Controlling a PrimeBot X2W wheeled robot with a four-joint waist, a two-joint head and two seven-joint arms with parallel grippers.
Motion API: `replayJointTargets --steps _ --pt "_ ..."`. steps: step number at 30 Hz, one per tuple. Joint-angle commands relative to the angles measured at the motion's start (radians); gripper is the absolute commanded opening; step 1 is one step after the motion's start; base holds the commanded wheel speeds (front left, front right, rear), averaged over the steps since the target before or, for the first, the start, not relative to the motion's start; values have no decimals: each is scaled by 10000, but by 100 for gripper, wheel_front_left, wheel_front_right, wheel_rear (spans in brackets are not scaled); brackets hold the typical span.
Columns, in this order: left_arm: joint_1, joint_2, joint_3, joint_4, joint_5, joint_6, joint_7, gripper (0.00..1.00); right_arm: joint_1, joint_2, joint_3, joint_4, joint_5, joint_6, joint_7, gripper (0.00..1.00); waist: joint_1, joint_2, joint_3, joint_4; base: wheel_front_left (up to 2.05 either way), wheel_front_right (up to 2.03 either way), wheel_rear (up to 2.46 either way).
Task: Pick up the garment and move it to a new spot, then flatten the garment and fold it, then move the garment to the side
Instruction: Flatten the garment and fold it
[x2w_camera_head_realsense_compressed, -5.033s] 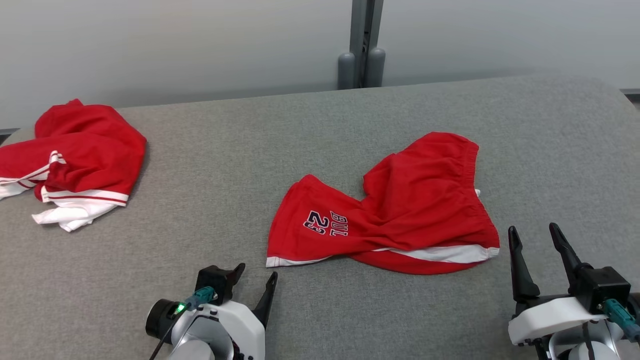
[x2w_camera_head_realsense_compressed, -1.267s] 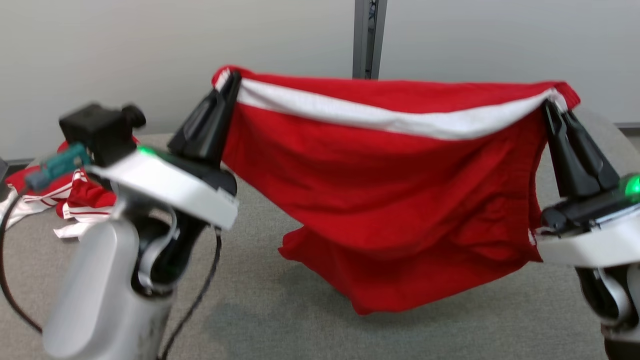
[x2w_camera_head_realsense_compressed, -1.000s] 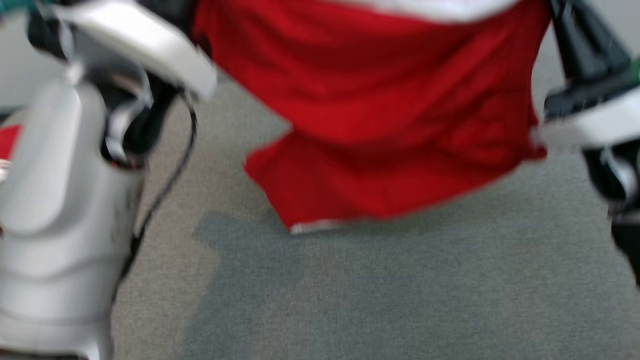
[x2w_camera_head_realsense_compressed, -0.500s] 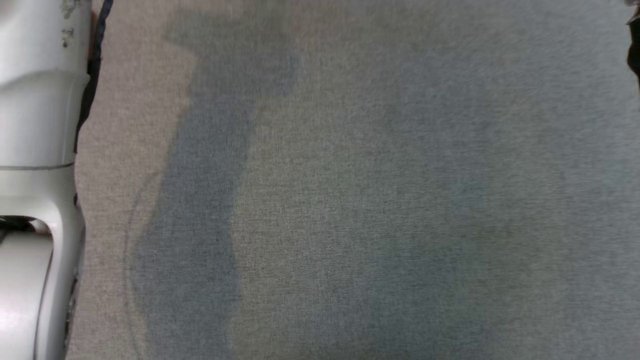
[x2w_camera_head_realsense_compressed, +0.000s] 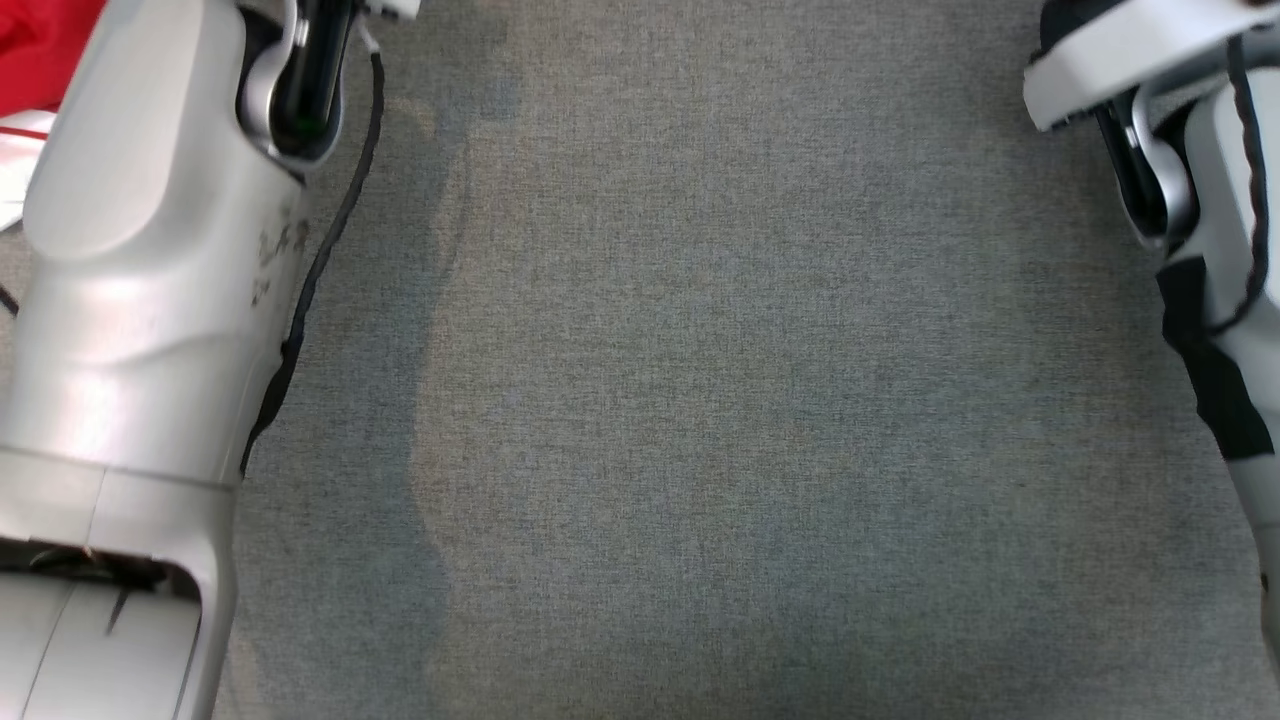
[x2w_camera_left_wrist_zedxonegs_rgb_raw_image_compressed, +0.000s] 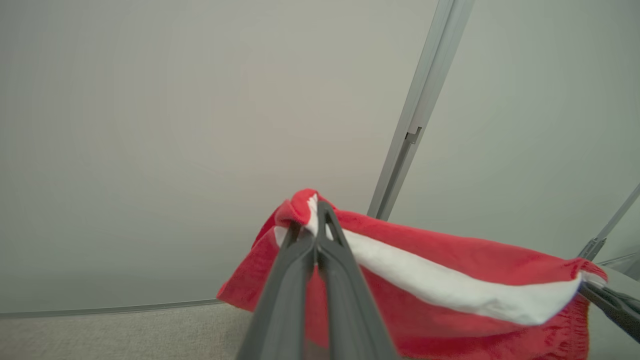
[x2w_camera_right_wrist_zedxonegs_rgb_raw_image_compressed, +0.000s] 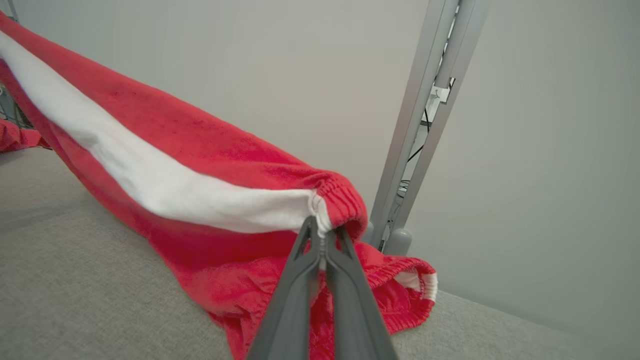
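Currently the left gripper (x2w_camera_left_wrist_zedxonegs_rgb_raw_image_compressed: 315, 224) is closed tight on one corner of the red garment (x2w_camera_left_wrist_zedxonegs_rgb_raw_image_compressed: 440, 252), which is hung stretched over the grey surface (x2w_camera_head_realsense_compressed: 700, 400); the opposite corner is pinched by the fully closed right gripper (x2w_camera_right_wrist_zedxonegs_rgb_raw_image_compressed: 320, 231).

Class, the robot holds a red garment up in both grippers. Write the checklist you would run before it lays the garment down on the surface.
1. Left gripper shut on one corner of the red garment: ok.
2. Right gripper shut on the other corner: ok.
3. Its top edge stretched between them: ok.
4. Grey surface between the arms bare for landing: ok.
5. Lower hem hanging free of the surface: cannot tell.
6. Second garment lying off to the left: ok.
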Motion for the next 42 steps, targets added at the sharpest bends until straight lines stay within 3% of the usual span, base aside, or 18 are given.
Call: replayJointTargets --steps 1,10,16,28,36,42 --pt "405 236 -49 -434 -245 -39 -69 0 403 -193 -40 -338 272 1 -48 0 -1 0 -135 -15 0 0 0" --pt "4124 1139 -206 -3903 -836 -24 -78 0 3296 -638 -315 -2745 1654 1 -33 0 -1 0 -1020 66 0 0 0" --pt "6675 851 -96 -5447 -292 -24 -66 0 5459 -604 -767 -4064 1589 1 -28 0 -1 0 -1961 328 0 0 0" --pt "10680 -100 372 -6774 325 166 -67 0 9480 46 -1561 -5600 1476 1 -29 0 -1 0 -4295 373 0 0 0" --pt "12657 -73 627 -7799 623 350 -68 0 11464 272 -1719 -6564 1401 1 -29 0 -1 0 -5263 266 0 0 0" --pt "13976 256 779 -9289 927 773 12 0 12871 197 -1976 -8019 1698 1 -29 0 -1 0 -5522 43 0 0 0"
